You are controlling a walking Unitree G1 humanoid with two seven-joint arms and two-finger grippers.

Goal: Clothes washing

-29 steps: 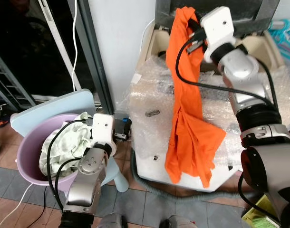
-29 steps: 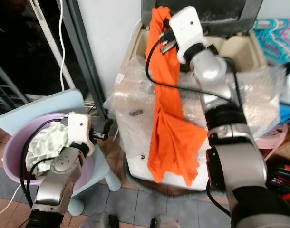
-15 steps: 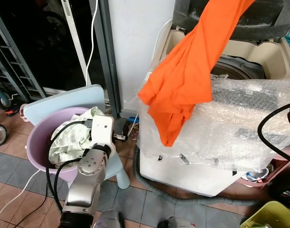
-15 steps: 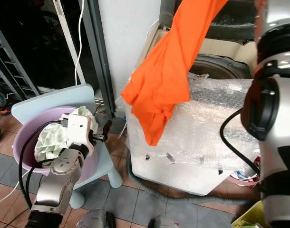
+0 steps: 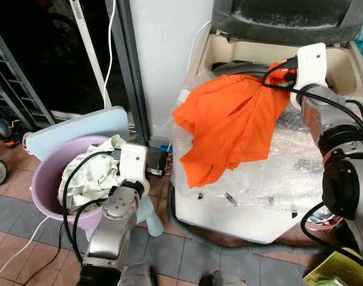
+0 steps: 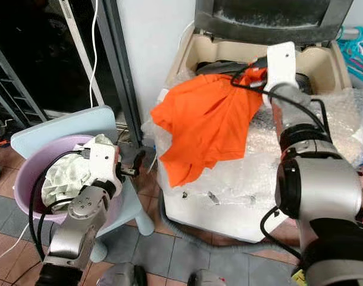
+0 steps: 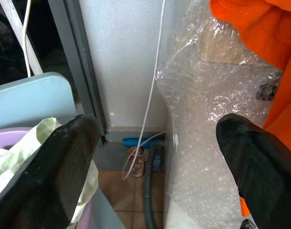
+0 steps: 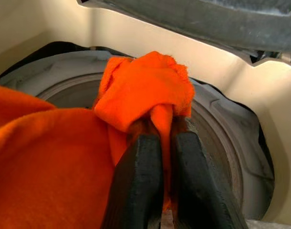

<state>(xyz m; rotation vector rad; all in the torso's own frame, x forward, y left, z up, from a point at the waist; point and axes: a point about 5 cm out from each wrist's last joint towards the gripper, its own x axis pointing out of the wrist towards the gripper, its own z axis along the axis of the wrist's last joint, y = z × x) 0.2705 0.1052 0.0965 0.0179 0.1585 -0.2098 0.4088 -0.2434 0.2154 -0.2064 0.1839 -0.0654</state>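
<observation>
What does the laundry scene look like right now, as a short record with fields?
right gripper: shut on the orange garment, at the washer's open tub
orange garment: draped over the bubble wrap on the washer front
left gripper: open, beside the purple basin
basin contents: pale green cloth

White cable (image 5: 113, 24) hanging at 11 o'clock, grey hose (image 5: 187, 226) on tiled floor (image 5: 169, 253) at 6, green bin (image 5: 342, 271) btm-right at 5.
</observation>
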